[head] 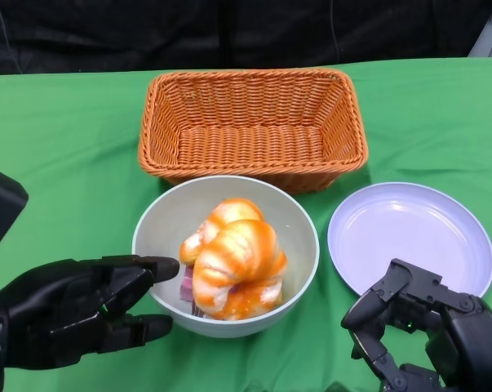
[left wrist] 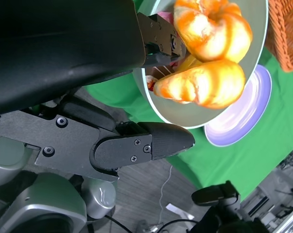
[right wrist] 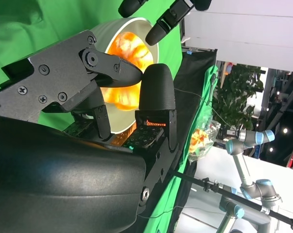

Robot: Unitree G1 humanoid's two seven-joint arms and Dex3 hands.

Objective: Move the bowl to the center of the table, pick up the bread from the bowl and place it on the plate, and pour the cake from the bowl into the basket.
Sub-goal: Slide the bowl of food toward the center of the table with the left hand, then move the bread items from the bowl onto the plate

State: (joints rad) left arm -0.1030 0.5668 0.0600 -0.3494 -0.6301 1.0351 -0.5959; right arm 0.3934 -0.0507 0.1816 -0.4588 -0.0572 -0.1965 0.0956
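Black fingers of the robot's left hand (head: 82, 306) reach along the near-left rim of a pale grey-green bowl (head: 164, 214), one fingertip lying at the rim's edge, while the thumb sits lower against the outer wall; the hand is open and not clamping the rim, though the left wrist view shows fingers on both sides of the wall. Inside the bowl rest two glazed, orange-striped bread rolls (head: 237, 265), piled one against the other, and beneath them peeks a pink slice of cake (head: 185, 287). A woven orange basket (head: 160, 139) stands just behind the bowl, touching or nearly touching its far rim, and a pale lilac plate (head: 409, 229) sits just beside the bowl on the robot's right, on the green tablecloth (head: 58, 147). At the plate's near edge hovers the right hand (head: 409, 327), fingers nearly closed and holding nothing. The bowl appears to sit already near the middle of the table, so the first step looks finished or close to it, and lifting out the bread seems next. That move calls for a hand to come down over the top roll and close around its rounded body without disturbing the cake, then carry it sideways to the plate.
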